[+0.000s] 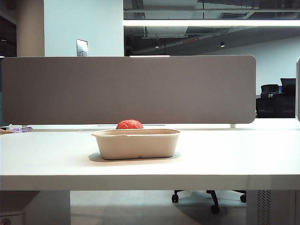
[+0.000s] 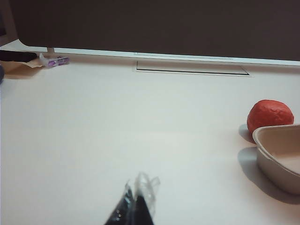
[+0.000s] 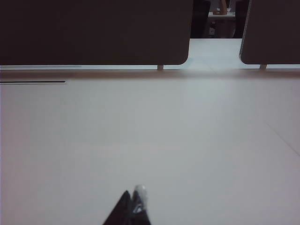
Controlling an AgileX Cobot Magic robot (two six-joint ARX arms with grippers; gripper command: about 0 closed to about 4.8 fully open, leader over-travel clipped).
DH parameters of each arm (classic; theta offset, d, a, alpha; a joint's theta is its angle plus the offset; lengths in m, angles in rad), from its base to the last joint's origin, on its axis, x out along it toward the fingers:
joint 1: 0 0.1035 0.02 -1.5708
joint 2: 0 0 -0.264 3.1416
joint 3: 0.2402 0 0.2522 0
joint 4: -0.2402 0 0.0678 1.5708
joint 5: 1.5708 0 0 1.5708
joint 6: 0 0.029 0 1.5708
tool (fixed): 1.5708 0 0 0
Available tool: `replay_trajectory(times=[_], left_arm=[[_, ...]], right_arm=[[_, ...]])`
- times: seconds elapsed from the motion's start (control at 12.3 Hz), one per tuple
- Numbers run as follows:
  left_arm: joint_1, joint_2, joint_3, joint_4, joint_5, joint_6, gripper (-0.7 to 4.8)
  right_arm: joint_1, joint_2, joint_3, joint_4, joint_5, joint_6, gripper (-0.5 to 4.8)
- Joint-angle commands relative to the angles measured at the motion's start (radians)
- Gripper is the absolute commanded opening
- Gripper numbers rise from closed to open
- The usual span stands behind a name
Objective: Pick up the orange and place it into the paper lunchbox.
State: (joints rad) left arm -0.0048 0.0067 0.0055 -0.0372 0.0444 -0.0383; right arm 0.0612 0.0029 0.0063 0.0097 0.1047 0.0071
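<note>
The orange [image 1: 129, 124] is a wrinkled red-orange lump resting on the white table just behind the paper lunchbox [image 1: 136, 143], a beige oblong tray near the table's middle. In the left wrist view the orange [image 2: 270, 116] sits beside the lunchbox's rim [image 2: 276, 136], well away from my left gripper [image 2: 136, 192], whose black jaws are pressed together and hold nothing. My right gripper [image 3: 133, 194] is shut too and hangs over bare table, with neither object in its view. Neither gripper shows in the exterior view.
A grey partition panel [image 1: 129, 89] runs along the table's far edge. A small purple-and-white item [image 2: 55, 61] and a dark object [image 2: 18, 56] lie at the far left by the panel. A cable slot [image 2: 192, 69] is set into the tabletop near the panel.
</note>
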Motion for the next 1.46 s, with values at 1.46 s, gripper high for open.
replay_trajectory(times=[1.46], left_arm=[[-0.001, 0.217, 0.373, -0.018, -0.097, -0.209, -0.05]], right_arm=[[0.001, 0.190, 0.463, -0.148, -0.104, 0.026, -0.01]])
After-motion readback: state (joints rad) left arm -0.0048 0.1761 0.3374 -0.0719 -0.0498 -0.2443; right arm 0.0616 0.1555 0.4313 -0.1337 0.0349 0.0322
